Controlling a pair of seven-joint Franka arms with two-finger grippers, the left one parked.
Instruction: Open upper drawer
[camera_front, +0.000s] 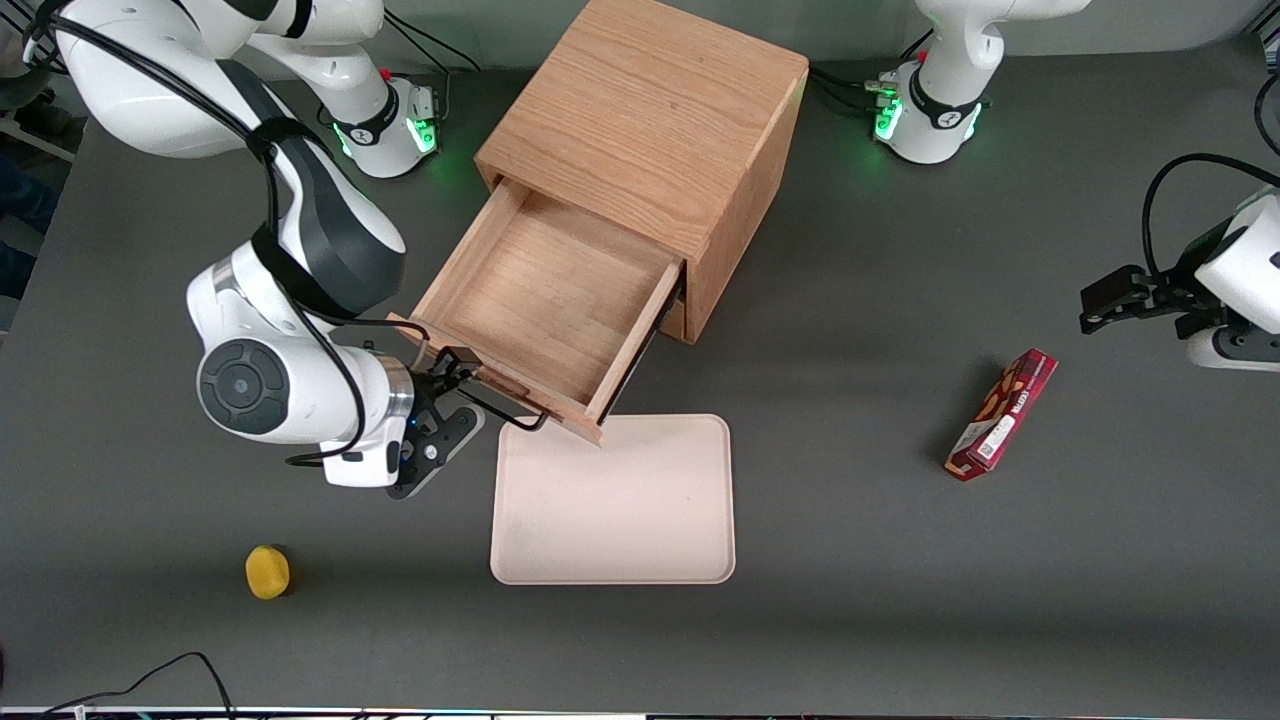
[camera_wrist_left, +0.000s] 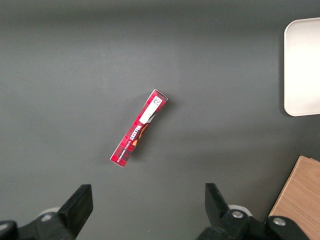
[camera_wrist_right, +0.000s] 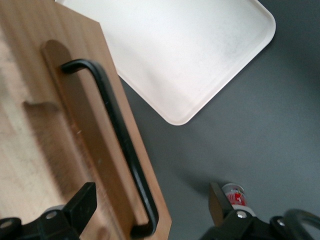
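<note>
The upper drawer (camera_front: 550, 300) is pulled far out of the light-oak cube cabinet (camera_front: 650, 120), and its inside is bare wood. Its thin black bar handle (camera_front: 515, 418) runs along the drawer front (camera_wrist_right: 75, 100). My right gripper (camera_front: 462, 375) is at the end of the drawer front toward the working arm's end of the table. In the right wrist view the gripper (camera_wrist_right: 150, 202) is open. One finger (camera_wrist_right: 82, 202) is over the drawer's wood, the other finger (camera_wrist_right: 217, 200) is over the table, and the handle (camera_wrist_right: 120, 140) ends between them. The lower drawer is hidden under the upper one.
A cream tray (camera_front: 615, 500) lies on the table just nearer the front camera than the drawer front, which overhangs its corner. A yellow round object (camera_front: 267, 572) lies near the table's front edge. A red snack box (camera_front: 1003, 413) lies toward the parked arm's end.
</note>
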